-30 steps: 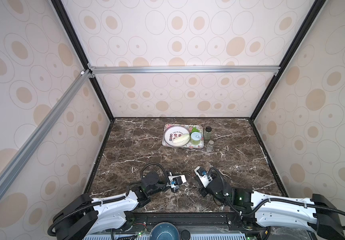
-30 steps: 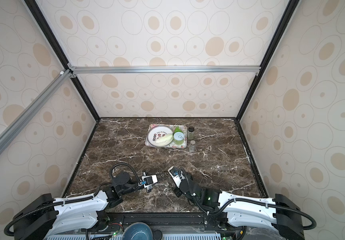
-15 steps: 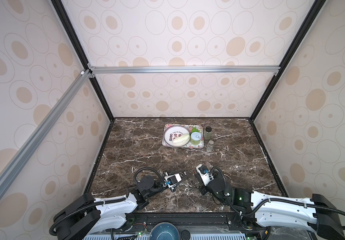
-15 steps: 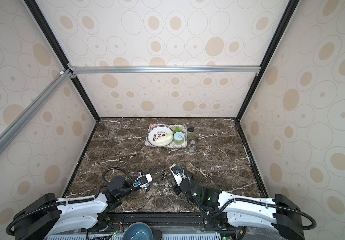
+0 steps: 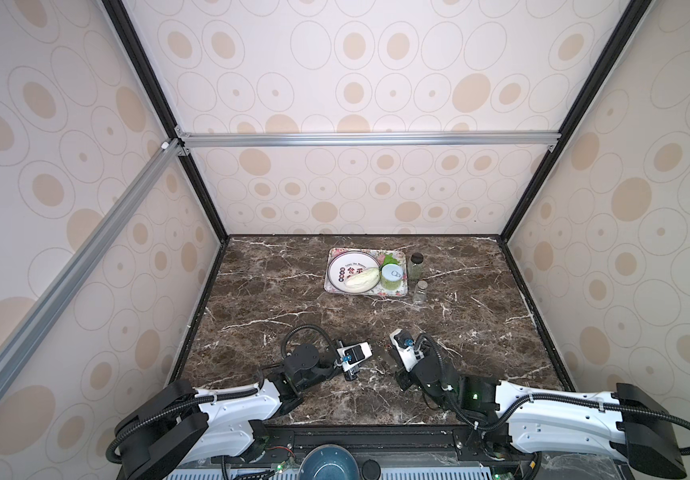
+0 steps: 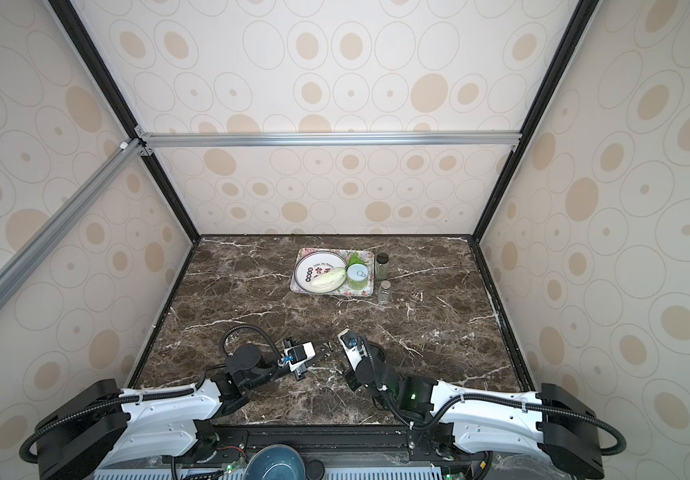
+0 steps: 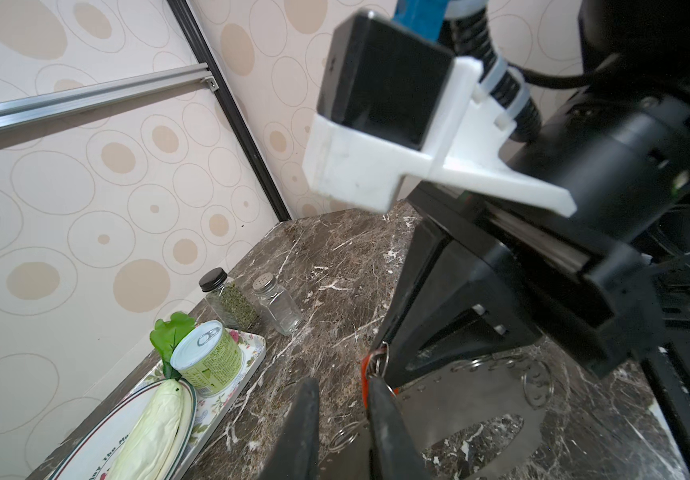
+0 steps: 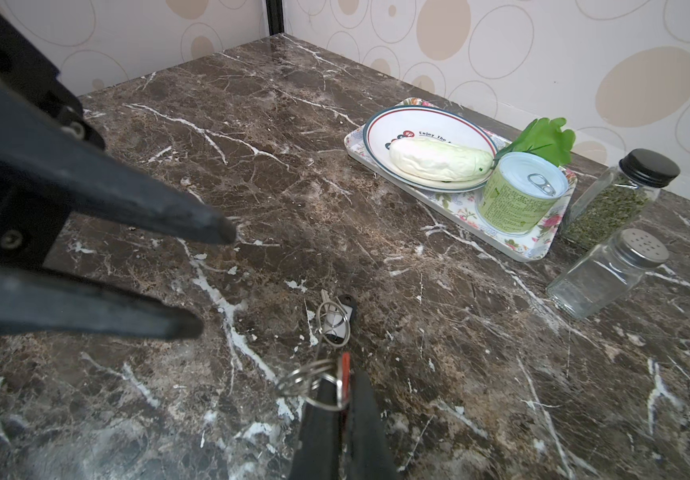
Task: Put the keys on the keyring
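Dark brown marble veined with white forms the tabletop (image 5: 335, 324), walled by cream panels printed with tan ovals. Toward the back sits a rectangular floral tray (image 8: 540, 239). It carries a round white plate (image 8: 378, 131) with a pale, ribbed cabbage (image 8: 438, 160), a green-labelled tin can (image 8: 517, 199) with a pull tab, and a bright green plastic leaf (image 8: 546, 135). Just beside the tray's can end stand a square glass herb jar (image 8: 613, 199) with a black cap and a clear glass shaker (image 8: 605, 274) with a perforated metal lid. Well apart from the tray, toward the robot's edge of the table, the right gripper (image 8: 343, 386) is clenched on the red-tagged key (image 8: 345, 363). Its thin orange-red plastic tag stands edge-on between the tapered black fingers, with a coiled steel split ring (image 8: 310, 378) at the tips. Between that grip and the tray, close to the gripper, the black-tagged key (image 8: 337, 318) lies flat on the marble with its white label up and a thin wire ring around it. The keyring plate (image 7: 459, 386) is a flat sheet of dull grey metal with a big oval cutout and small rim holes, some threaded with wire rings (image 7: 536, 384). It lies on the marble farther from the tray than the red tag. The left gripper (image 7: 341, 386) is released: its matte black fingers stand parted with nothing between them, tips just beside the red tag.
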